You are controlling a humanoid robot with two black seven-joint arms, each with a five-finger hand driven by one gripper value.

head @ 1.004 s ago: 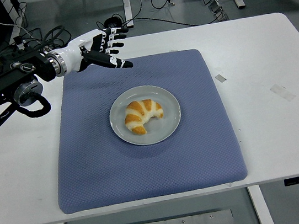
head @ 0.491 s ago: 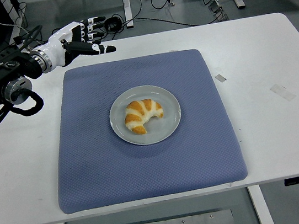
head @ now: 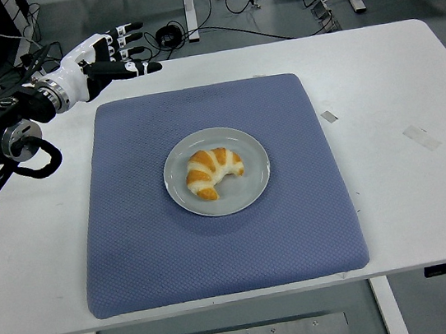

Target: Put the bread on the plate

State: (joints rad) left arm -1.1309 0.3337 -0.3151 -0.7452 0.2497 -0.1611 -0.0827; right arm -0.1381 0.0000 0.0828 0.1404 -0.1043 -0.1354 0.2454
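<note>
One croissant on the plate, one hand clear of it

One piece of bread (head: 214,172), a croissant with pale stripes across its golden crust, lies on the grey plate (head: 252,188), a little left of the plate's centre and wholly inside the rim. The plate sits near the middle of a blue quilted mat (head: 152,252) spread over the white table (head: 409,191). Judged from how things lie, the placing itself is done.

The left hand (head: 104,57) hangs over the table's far left corner, just beyond the mat's far edge and well apart from the plate. Its fingers (head: 138,67) are stretched out loosely toward the right and hold nothing. The right arm does not show anywhere in the head view.

Little is left to go wrong, though a few risks remain (all of them small). If the left arm swings low across the mat, a fingertip or the forearm could drag the cloth, and the plate would slide with it; the croissant rests loose and curved, so a jolt might roll it toward the rim. A sweep to the rear could also snag the cables (head: 216,2) lying on the floor past the table's far edge, though I cannot tell how close the hand is to them in height.
</note>
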